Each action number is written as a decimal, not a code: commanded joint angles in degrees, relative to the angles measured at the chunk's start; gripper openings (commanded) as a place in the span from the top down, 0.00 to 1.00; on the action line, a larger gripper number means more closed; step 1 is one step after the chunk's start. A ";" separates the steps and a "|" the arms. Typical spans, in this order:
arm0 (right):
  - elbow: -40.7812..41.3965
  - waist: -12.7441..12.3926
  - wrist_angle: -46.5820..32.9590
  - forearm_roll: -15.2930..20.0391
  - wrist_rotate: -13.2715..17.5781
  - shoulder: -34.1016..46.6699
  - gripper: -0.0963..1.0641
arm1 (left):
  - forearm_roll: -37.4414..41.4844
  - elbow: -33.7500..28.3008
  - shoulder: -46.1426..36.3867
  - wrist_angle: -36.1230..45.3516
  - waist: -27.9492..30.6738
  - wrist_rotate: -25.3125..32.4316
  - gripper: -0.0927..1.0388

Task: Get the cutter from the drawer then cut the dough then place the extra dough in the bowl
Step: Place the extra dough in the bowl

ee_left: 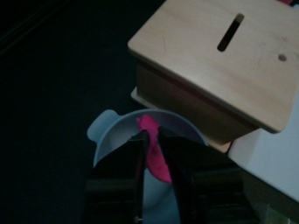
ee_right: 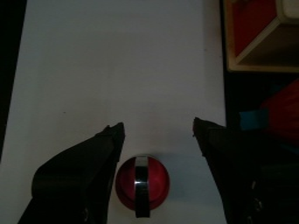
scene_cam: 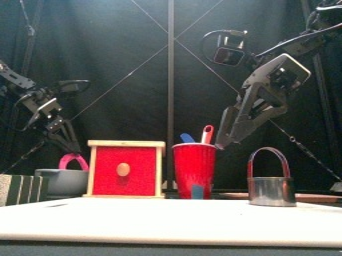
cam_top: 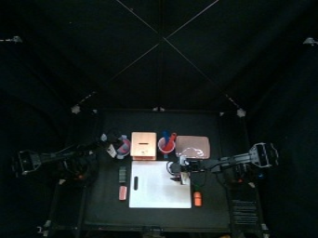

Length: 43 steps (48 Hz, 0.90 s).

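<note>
A white cutting board point(cam_top: 159, 184) fills the near middle of the black table point(cam_top: 99, 209), most of its surface open. A black strip of table runs down each side of it. A round metal cutter with a shiny metal strap handle point(scene_cam: 271, 184) stands upright on the board close to its right edge. From above, red shows inside its ring. The right gripper point(ee_right: 156, 125) hangs over the board with its fingers spread wide. Its fingertips are about level with the top of the cutter's handle and touch nothing.

Across the far edge of the board stand a blue-grey bowl with small handles point(scene_cam: 59, 182), a pale wooden box with a red drawer front point(scene_cam: 124, 168) and a red cup point(scene_cam: 195, 170). A flat pink tray point(cam_top: 196, 147) lies at the far right. The bowl, at the left, holds a strip of pink dough point(ee_left: 153, 156) that arches up above its rim. The left gripper point(scene_cam: 59, 130) is poised directly over the bowl with the strip running between its fingers. Whether it grips the dough cannot be told. The cup holds a blue and a red toy knife point(scene_cam: 199, 134), handles up. A toy sushi roll of dark green blocks point(scene_cam: 16, 188) sits left of the board, just beside the bowl on its near side.
</note>
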 commanded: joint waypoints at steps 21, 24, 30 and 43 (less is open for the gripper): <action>-3.60 -0.97 0.18 0.09 0.00 -0.79 0.10 | -6.24 -3.43 -6.94 -8.17 -7.03 0.18 0.11; -4.39 -1.67 0.18 0.00 -0.09 -0.79 0.10 | -5.36 -3.69 -8.17 -10.46 -10.37 0.79 0.11; -6.68 -3.52 -0.18 -0.53 -0.18 -1.14 0.10 | 0.70 -2.81 -9.58 -17.40 -16.88 1.14 0.11; -8.35 -7.38 -9.84 -2.64 0.00 -1.32 0.10 | 16.00 1.67 -9.49 -30.76 -24.26 0.44 0.11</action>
